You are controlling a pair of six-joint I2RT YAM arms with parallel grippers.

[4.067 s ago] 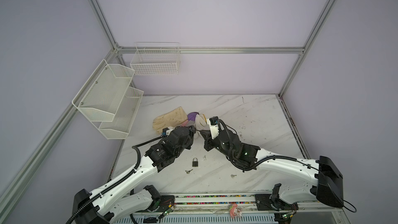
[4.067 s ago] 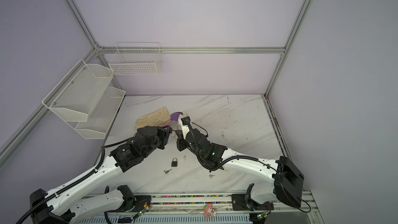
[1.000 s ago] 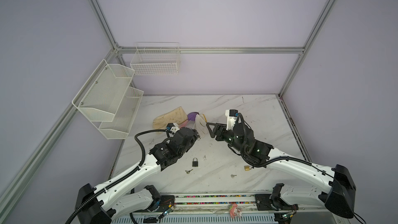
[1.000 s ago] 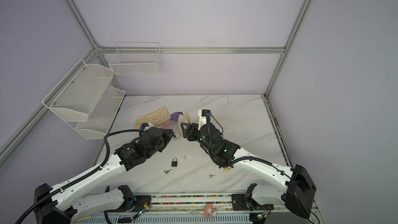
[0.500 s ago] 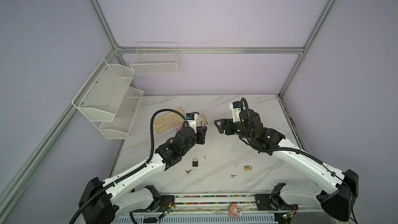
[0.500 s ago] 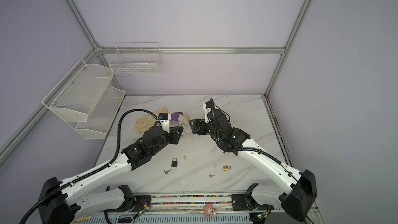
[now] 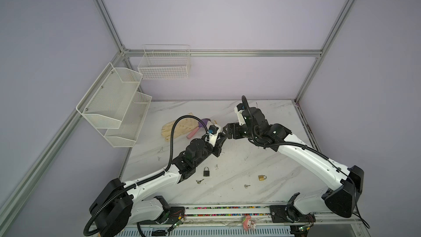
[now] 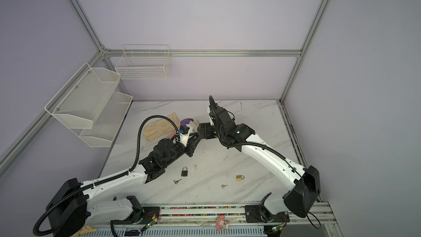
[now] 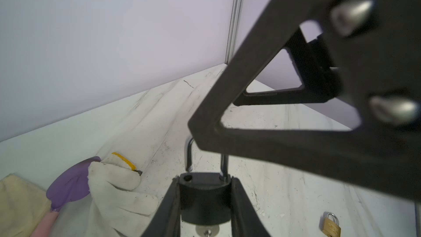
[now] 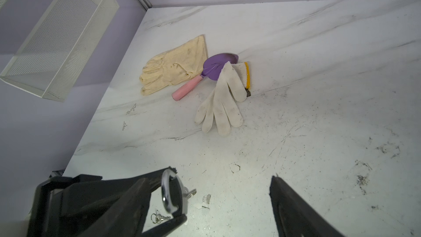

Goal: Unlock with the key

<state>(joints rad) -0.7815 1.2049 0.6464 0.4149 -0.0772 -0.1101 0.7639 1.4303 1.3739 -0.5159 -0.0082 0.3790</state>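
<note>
My left gripper [image 9: 205, 204] is shut on the body of a black padlock [image 9: 205, 198], held above the table. Its silver shackle [image 9: 188, 156] is swung open, with the free end above its hole. A key [image 10: 192, 193] sticks out of the lock's base. My right gripper [image 10: 209, 178] stands wide open right at the shackle [image 10: 168, 193], which sits beside one of its fingers [image 10: 146, 180]. In both top views the two grippers meet at mid-table, the left gripper [image 7: 219, 142] [image 8: 193, 140] just below the right gripper [image 7: 226, 131] [image 8: 201, 131].
On the marble near the front lie a second black padlock [image 7: 206, 171], a brass padlock [image 7: 262, 177] and two loose keys [image 7: 199, 181] [image 7: 247, 186]. Behind the grippers lie a yellow glove [image 10: 175, 69], a white glove [image 10: 223, 101] and a purple trowel [image 10: 218, 64]. Mesh shelves [image 7: 114, 103] hang at the left.
The right gripper's jaws have spread wider and its arm has swung back, uncovering the brass padlock. The left arm has carried the black padlock to the right.
</note>
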